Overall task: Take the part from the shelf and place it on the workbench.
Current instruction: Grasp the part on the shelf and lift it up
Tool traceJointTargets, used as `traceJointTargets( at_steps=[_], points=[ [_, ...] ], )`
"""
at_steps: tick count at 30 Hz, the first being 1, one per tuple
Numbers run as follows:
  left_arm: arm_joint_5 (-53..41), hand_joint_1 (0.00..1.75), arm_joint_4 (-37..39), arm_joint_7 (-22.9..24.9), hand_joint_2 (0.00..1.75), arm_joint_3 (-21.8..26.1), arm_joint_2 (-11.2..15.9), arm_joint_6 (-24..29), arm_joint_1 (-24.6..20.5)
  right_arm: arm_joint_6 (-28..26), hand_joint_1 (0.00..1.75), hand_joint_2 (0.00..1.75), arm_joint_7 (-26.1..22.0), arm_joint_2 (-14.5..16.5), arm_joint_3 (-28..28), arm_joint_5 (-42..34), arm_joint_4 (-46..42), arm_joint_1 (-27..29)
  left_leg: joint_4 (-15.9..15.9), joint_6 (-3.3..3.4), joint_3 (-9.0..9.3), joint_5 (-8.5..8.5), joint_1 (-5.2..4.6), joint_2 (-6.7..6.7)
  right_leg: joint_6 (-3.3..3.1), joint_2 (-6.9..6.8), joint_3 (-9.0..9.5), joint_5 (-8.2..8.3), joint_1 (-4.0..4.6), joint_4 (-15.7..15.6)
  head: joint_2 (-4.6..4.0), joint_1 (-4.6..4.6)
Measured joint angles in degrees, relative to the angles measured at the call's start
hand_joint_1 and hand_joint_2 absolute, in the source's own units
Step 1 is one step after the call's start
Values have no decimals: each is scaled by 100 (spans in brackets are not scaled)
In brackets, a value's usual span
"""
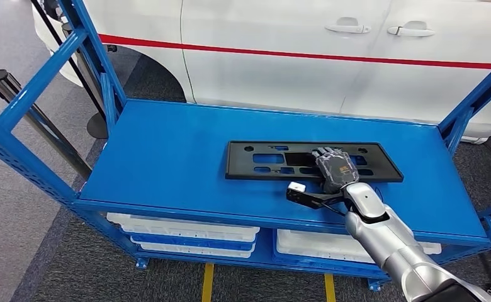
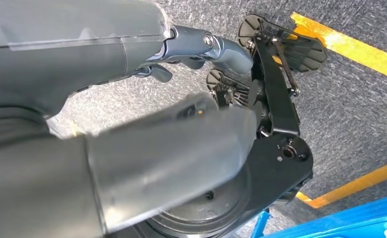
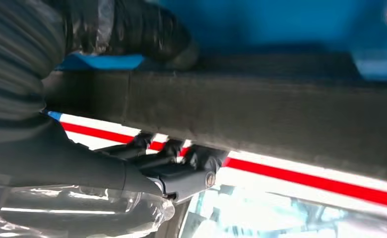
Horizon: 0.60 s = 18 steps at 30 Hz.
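The part (image 1: 262, 160) is a long flat black plastic frame with cut-outs. It is held just above the top deck of the blue shelf (image 1: 167, 151), right of the middle. My right hand (image 1: 334, 167) reaches over the part's near edge, fingers laid on top. In the right wrist view the part's edge (image 3: 261, 114) runs between the thumb (image 3: 147, 29) on one side and the dark fingers (image 3: 201, 161) on the other, so the hand grips it. My left hand (image 2: 191, 42) hangs over grey floor, its fingers loosely apart and holding nothing.
A white car with a red stripe (image 1: 306, 56) stands close behind the shelf. Blue uprights (image 1: 101, 69) (image 1: 476, 100) rise at both ends. White trays (image 1: 186, 229) sit on the lower level. A dark post (image 1: 35, 116) leans at left. Yellow lines (image 1: 207, 282) mark the floor.
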Motion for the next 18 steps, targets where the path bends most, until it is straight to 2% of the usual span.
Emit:
traceJointTargets(
  at_steps=[6,10,18],
  points=[
    [20,0,1,-101,175,0,14,-89,4,103,175,175,-9,21,-199,65,-12,109,0,0,1,0,0,0,0,0,0,0,0,0,0,-1],
    [60,0,2,-225,0,0,33,-179,6,195,175,175,-19,23,-332,85,-98,171,0,0,1,0,0,0,0,0,1,0,0,-1,-2,0],
    [-27,0,3,-185,0,-2,62,-117,9,242,175,175,-94,22,-463,96,-211,263,0,0,3,0,1,0,0,1,3,0,0,0,-1,1]
  ],
)
